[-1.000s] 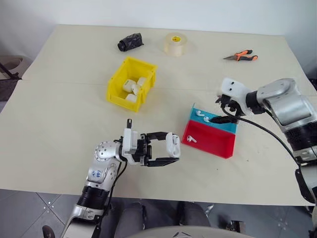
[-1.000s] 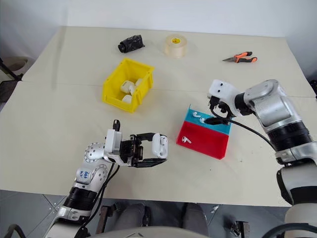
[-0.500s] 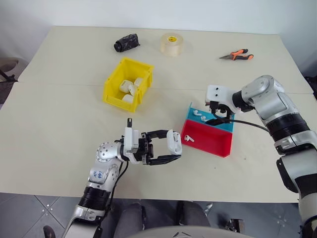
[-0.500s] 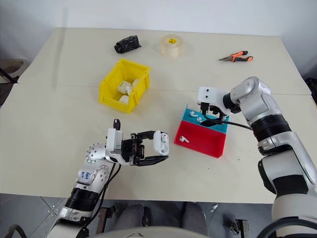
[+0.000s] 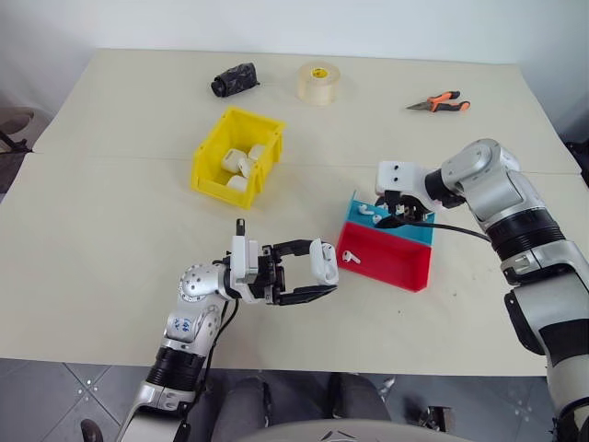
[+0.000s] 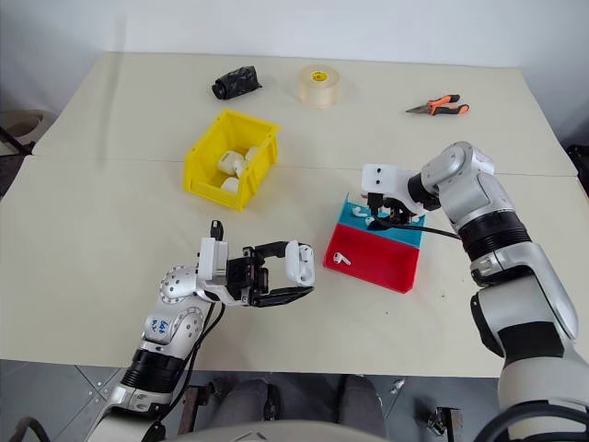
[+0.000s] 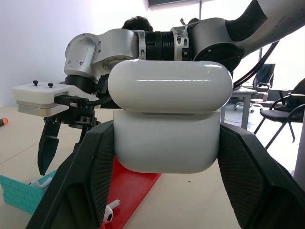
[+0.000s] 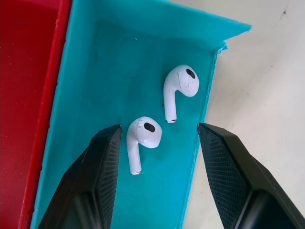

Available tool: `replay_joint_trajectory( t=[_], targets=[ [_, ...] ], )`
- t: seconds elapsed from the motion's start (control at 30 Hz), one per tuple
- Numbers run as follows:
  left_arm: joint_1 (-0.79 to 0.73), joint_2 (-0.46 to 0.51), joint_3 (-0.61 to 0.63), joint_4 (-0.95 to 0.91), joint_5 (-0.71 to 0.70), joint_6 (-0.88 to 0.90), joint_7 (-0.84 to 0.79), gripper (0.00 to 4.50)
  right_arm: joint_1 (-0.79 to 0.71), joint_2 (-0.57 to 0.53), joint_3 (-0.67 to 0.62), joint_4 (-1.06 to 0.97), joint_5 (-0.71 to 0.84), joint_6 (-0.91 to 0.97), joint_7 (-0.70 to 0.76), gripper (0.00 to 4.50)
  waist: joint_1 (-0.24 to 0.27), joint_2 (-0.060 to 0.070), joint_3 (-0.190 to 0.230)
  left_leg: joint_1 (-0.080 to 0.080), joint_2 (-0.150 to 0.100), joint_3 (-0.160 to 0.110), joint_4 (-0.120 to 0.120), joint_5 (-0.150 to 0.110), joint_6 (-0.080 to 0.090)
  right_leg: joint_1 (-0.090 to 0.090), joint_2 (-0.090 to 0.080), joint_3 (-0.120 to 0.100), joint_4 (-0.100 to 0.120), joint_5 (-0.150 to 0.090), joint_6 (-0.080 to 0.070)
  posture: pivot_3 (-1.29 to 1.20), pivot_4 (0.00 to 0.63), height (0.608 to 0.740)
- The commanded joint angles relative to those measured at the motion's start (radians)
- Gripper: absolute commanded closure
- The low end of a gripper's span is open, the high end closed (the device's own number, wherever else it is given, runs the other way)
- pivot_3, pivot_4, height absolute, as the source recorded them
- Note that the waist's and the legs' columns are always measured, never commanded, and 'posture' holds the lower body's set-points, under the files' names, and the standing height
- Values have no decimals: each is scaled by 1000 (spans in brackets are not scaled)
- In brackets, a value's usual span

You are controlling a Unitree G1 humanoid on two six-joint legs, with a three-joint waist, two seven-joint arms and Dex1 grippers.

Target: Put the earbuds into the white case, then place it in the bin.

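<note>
My left gripper is shut on the white case, holding it upright above the table's near middle. My right gripper points down into the blue end of the red-and-blue tray, open, with its fingers astride two earbuds that lie on the blue floor. Neither finger touches them. A third earbud lies on the red part. The yellow bin stands to the left further back, with several small white cases inside.
Along the far side of the table lie a black object, a roll of tape and orange-handled pliers. The tray's raised blue wall borders the earbuds.
My right gripper has moved left and down into the blue end of the tray, and its fingers have narrowed around the two earbuds. The left gripper holds the case in place.
</note>
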Motion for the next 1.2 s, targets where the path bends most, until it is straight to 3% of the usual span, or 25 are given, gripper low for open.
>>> replay_joint_trajectory(
  t=[0.03, 0.13, 0.43, 0.57, 0.8, 0.97, 1.2],
  targets=[
    [4, 0, -2, -41, -7, -17, 2, 1704, 28, 8, 1, -8, -17, 7, 19, 2247, 0, 0, 0, 0, 0, 0, 0, 0, 0, 0, 0, 0, 0, 0, 0, 0, 150, 740],
    [3, 0, -1, -44, -9, -14, 3, 1704, 32, 10, -4, -12, -21, 11, 20, 3084, -2, 0, 0, 0, 0, 0, 0, 0, 0, 0, 0, 0, 0, 0, 0, 0, 150, 740],
    [-2, 4, 0, -45, -13, -8, 3, 1704, 46, 11, -18, -30, -28, 23, 26, 3084, -1, 0, 0, 0, 0, 0, 1, 0, 0, 0, 0, 0, 0, 0, 0, 0, 150, 740],
    [-4, 5, 0, -45, -15, -7, 2, 1704, 56, 8, -20, -43, -28, 31, 29, 3939, -2, 0, 0, 0, 0, 0, 1, 0, 0, 0, 0, 0, 0, 0, 0, 0, 150, 740],
    [-4, 7, -2, -48, -16, -3, 0, 1704, 72, -5, -52, -89, -16, 55, 19, 4005, -2, 0, 0, 0, 0, 0, 1, 0, 0, 1, 0, 0, 0, 0, 0, 0, 150, 740],
    [-2, 6, -2, -43, -20, -5, -6, 1704, 107, -55, -149, -211, 61, 88, 29, 4005, 4, 0, 0, 0, 0, 0, 1, 0, 0, 0, 0, 0, 0, 0, 0, 0, 150, 740],
    [-85, -17, 24, 51, -35, 1, -14, 1704, 325, -57, -486, -559, 396, 271, -36, 4005, 8, 0, 0, -1, 0, -1, 1, 0, 0, 0, 0, 0, 0, 0, 0, 0, 150, 740]
  ],
)
